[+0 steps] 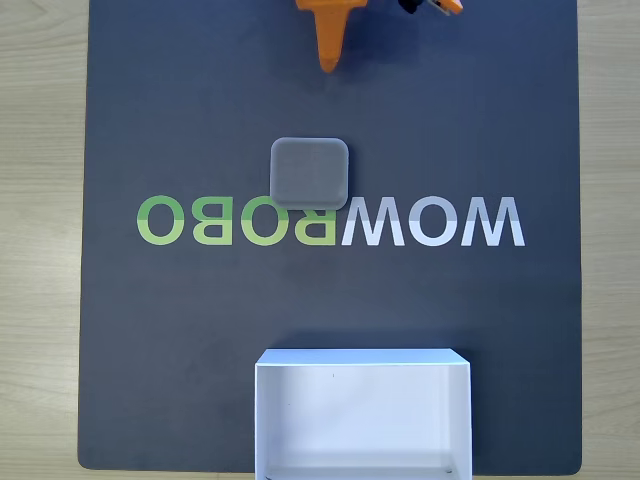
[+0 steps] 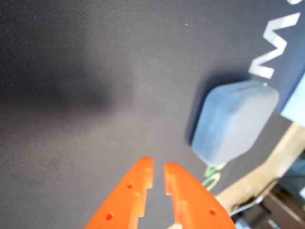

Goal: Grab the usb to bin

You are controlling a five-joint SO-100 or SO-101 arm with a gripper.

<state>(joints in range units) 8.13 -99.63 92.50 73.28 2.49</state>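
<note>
Orange gripper (image 2: 158,175) of mine is nearly closed, just a thin slit between the jaws, nothing held. In the wrist view it hangs over bare dark mat (image 2: 86,95), tips pointing up-frame, with the usb (image 2: 233,121) off to the right of the tips, apart from them. In the fixed view one finger (image 1: 328,40) pokes down from the top edge, well short of the usb (image 1: 310,172), which lies flat on the mat (image 1: 150,120), its lower edge overlapping the printed lettering (image 1: 330,221). The bin (image 1: 362,412) sits at the bottom edge of that view, open and holding nothing I can see, well apart from the usb. Pale wood worktop (image 1: 40,200) shows around the mat.

Step, as I judge it: approach, pre-grasp, nothing lifted yet. Next move calls for opening the jaws wider than the block, shifting toward it until it sits centred between the fingers, then dropping to straddle it. Block is flat and low, so the tips probably need to get close to the mat to catch its sides.
</note>
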